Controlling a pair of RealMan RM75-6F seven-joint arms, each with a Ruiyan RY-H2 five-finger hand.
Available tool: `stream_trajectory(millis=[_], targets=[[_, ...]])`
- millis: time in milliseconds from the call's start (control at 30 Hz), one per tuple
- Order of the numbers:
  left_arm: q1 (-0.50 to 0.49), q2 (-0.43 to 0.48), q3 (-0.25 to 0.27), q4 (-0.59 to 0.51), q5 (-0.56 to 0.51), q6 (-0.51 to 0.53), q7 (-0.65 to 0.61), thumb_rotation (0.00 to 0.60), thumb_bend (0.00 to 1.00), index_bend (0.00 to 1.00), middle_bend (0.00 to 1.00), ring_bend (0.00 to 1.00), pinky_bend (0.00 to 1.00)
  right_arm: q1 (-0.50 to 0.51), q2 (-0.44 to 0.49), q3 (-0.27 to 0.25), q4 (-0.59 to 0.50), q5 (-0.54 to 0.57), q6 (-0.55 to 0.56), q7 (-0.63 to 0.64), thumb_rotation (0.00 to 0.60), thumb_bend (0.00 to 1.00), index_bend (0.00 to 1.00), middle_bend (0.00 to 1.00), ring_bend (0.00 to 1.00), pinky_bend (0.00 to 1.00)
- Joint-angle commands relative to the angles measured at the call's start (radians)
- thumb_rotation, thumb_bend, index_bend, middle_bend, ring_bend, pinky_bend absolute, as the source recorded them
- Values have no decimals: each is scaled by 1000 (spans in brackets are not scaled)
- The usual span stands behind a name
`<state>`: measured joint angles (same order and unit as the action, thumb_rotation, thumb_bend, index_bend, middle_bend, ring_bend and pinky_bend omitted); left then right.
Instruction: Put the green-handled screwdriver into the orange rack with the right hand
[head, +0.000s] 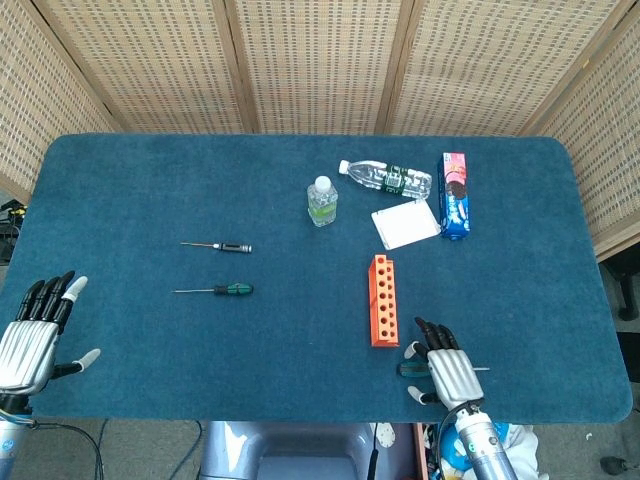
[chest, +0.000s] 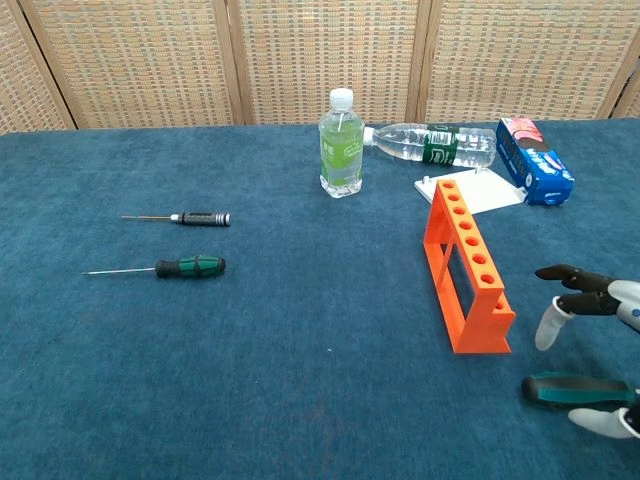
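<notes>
A green-handled screwdriver (head: 411, 369) lies flat near the table's front edge, just right of the orange rack's near end; its handle (chest: 562, 389) also shows in the chest view. My right hand (head: 447, 371) hovers over it with fingers spread, covering most of the tool in the head view. In the chest view the right hand (chest: 603, 298) is raised above the handle and holds nothing, with its thumb low beside the handle. The orange rack (head: 383, 300) (chest: 468, 262) stands upright with a row of holes on top. My left hand (head: 30, 338) rests open at the front left.
A second green-handled screwdriver (head: 228, 289) and a black-handled one (head: 232, 247) lie at centre left. Behind the rack are a white card (head: 405, 224), a blue biscuit box (head: 455, 195), a lying bottle (head: 388, 178) and an upright bottle (head: 322, 201).
</notes>
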<state>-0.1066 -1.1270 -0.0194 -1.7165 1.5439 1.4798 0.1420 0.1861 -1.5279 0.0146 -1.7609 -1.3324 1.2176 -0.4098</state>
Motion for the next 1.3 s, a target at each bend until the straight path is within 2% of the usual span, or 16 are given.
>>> stream_trajectory(millis=[33,900,1300], targets=[[0,0,0,0,0,0,-1,600,0,0,0,0,0,3,-8,3,7,10,-3,-5,600,179,387,0,0,0],[-1,0,1,1,2,-1,-1,600,0,0,0,0,0,23,-29,6,83,85,-38,30,600,181,408,0,0,0],[-2,-2,1,3,0,-4,1,600,0,0,0,0,0,56,-35,28,99,120,-71,18,600,185,433,0,0,0]])
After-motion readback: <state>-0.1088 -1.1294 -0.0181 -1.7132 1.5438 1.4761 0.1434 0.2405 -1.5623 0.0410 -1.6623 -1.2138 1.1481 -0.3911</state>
